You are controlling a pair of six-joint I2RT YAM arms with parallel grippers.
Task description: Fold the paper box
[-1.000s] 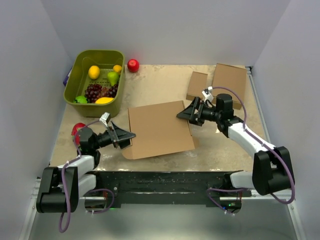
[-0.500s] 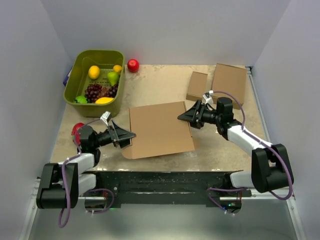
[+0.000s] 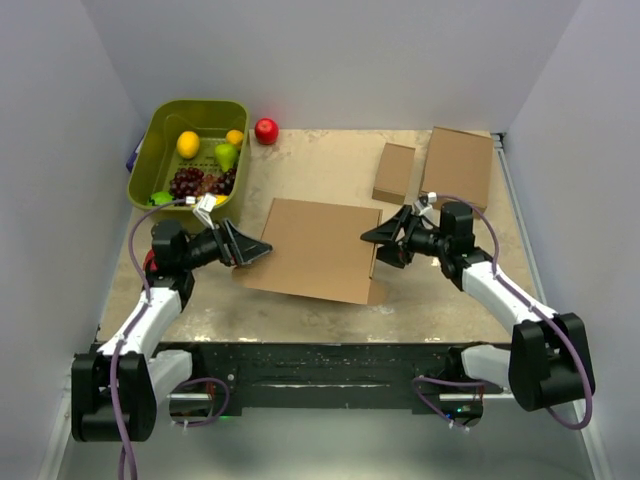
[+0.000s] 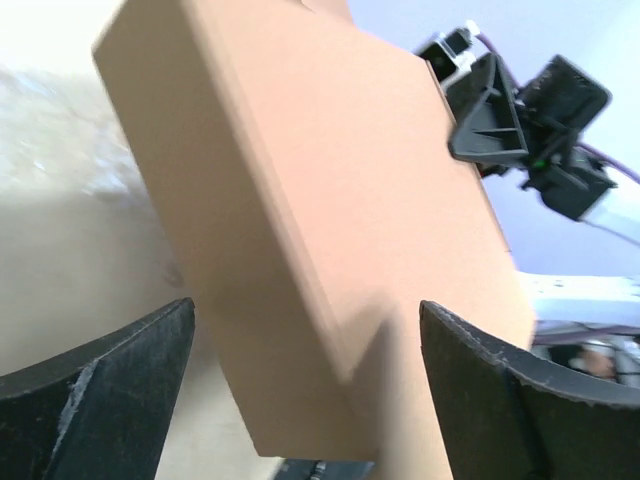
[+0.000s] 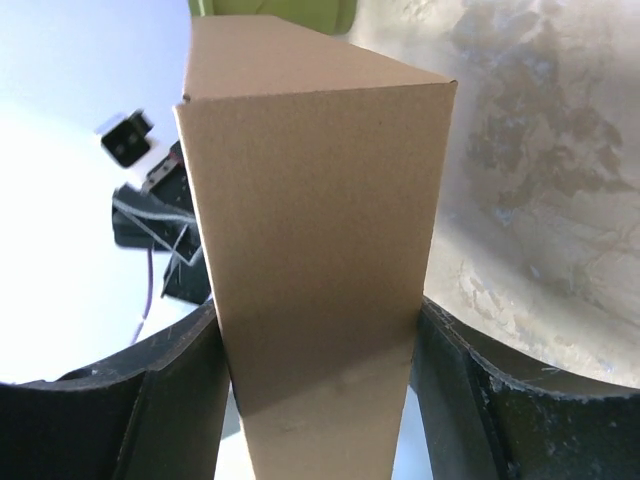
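Observation:
The paper box [image 3: 320, 250] is a shallow brown cardboard box, folded shut, in the middle of the table and turned a little clockwise. My right gripper [image 3: 378, 248] is shut on its right side. In the right wrist view the box's narrow side wall [image 5: 320, 200] is pinched between both fingers [image 5: 185, 390] of that gripper [image 5: 317, 308]. My left gripper [image 3: 250, 252] is at the box's left edge and open. In the left wrist view the box [image 4: 330, 200] sits between its wide fingers [image 4: 110, 385] with a gap on each side of the gripper [image 4: 307, 303].
A green basket [image 3: 150, 150] of fruit stands at the back left, with a red apple [image 3: 265, 130] beside it. A small narrow brown box [image 3: 394, 172] and a medium flat brown box [image 3: 460, 165] lie at the back right. White walls close in both sides.
My left gripper opened, let go of the box's left edge and rose away from the front. My right gripper closed on the right side. The box shifted back and turned clockwise.

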